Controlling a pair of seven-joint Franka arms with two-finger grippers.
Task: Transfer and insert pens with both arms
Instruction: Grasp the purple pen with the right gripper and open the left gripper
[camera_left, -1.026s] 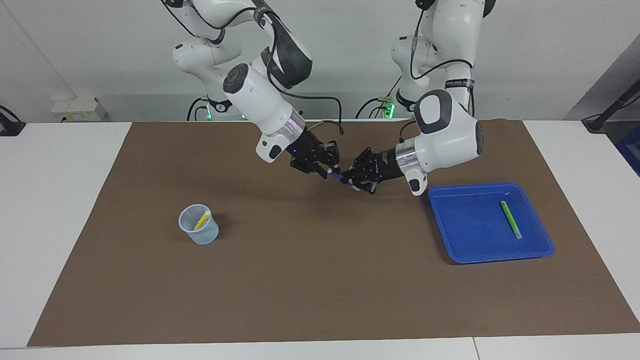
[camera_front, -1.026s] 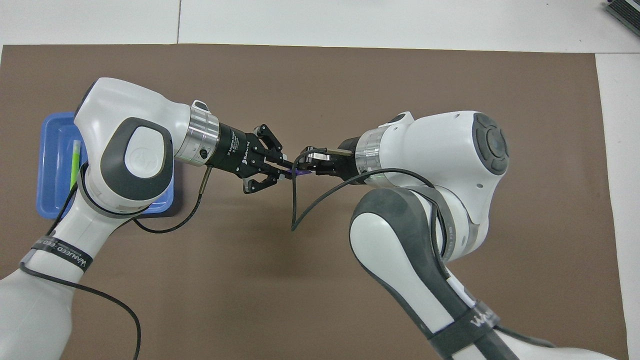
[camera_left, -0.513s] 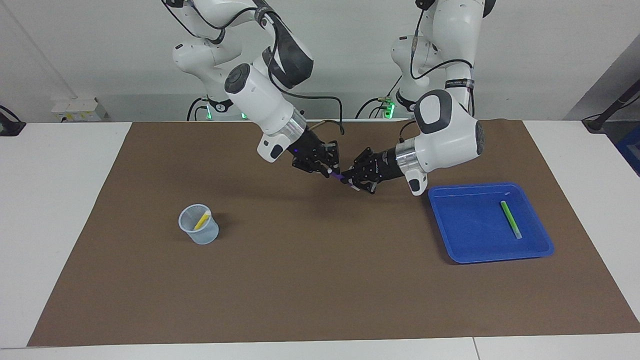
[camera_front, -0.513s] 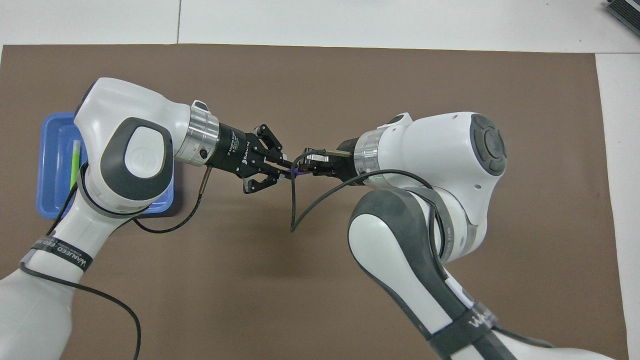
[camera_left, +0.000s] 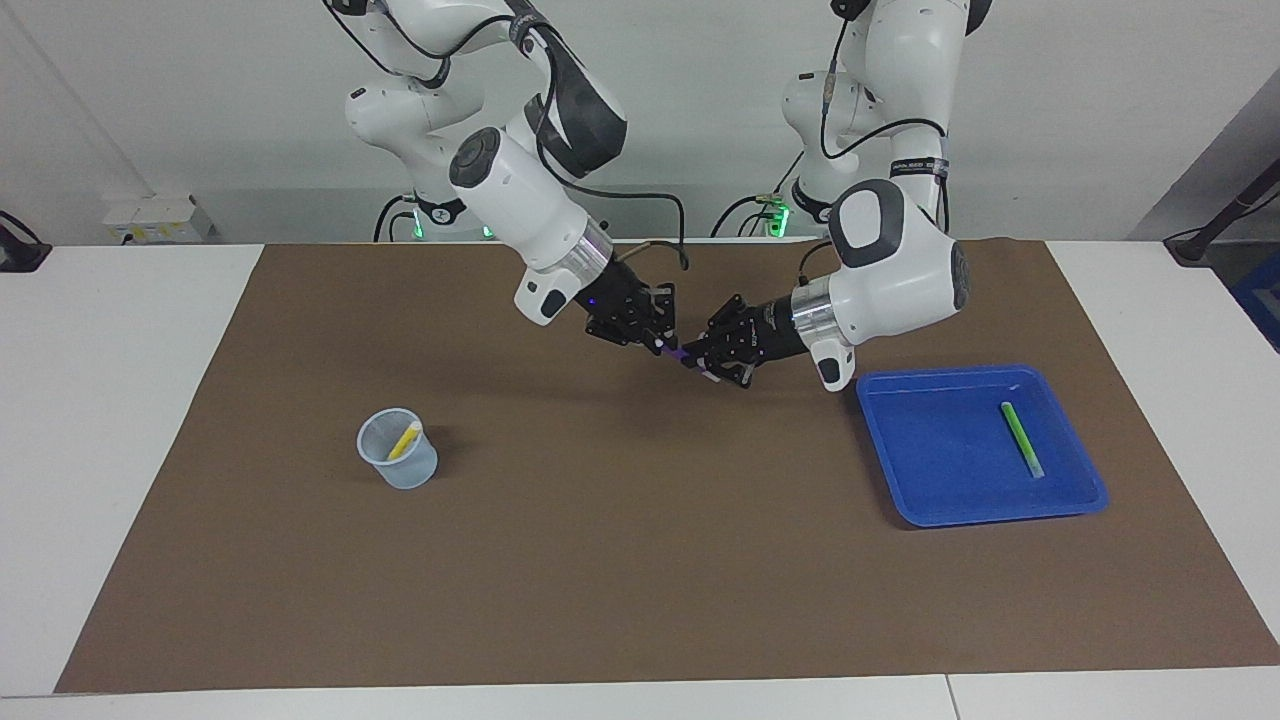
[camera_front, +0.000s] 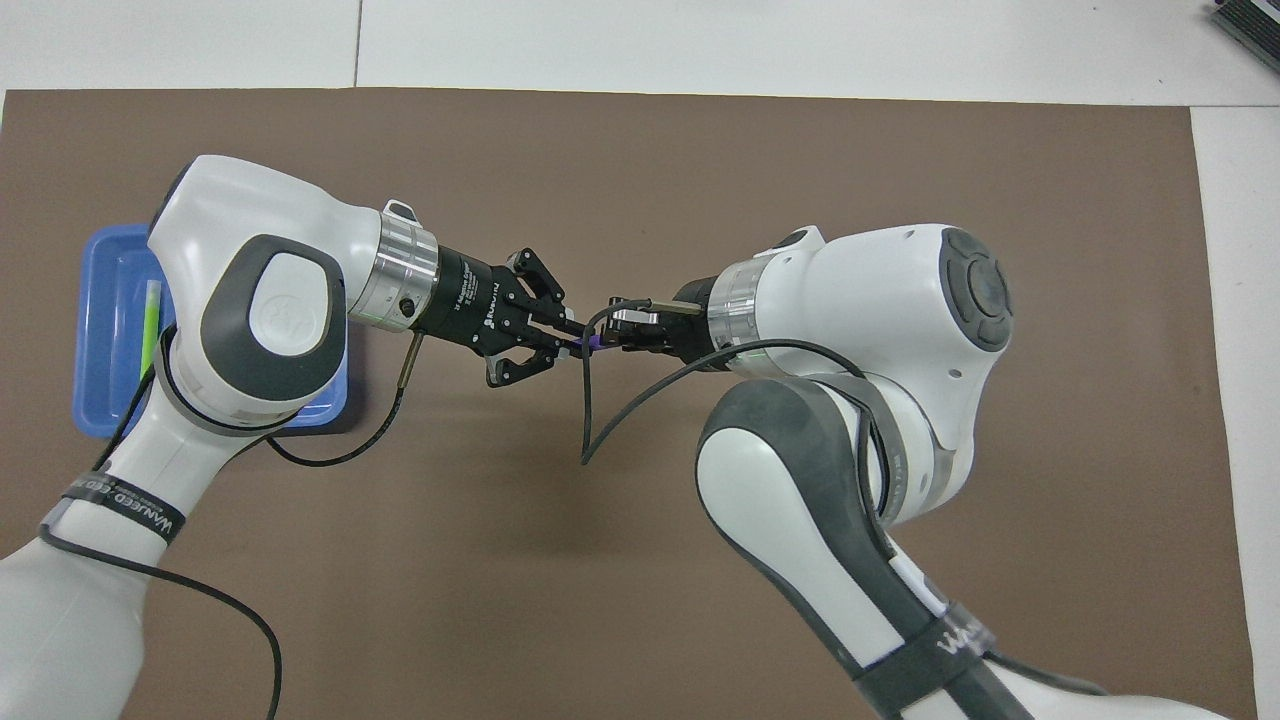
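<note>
Over the middle of the brown mat the two grippers meet tip to tip. The purple pen spans the short gap between them, tilted. My left gripper is shut on its lower end. My right gripper is closing on its upper, purple end. The yellow pen leans inside a clear cup toward the right arm's end of the table. The green pen lies flat in a blue tray toward the left arm's end.
The right arm's black cable hangs in a loop below the grippers. In the overhead view the left arm's elbow covers part of the tray and the right arm hides the cup. White table surrounds the mat.
My right gripper has slid further onto the purple pen's purple end and is closing on it, so less purple shows between the grippers. The left gripper has kept its hold.
</note>
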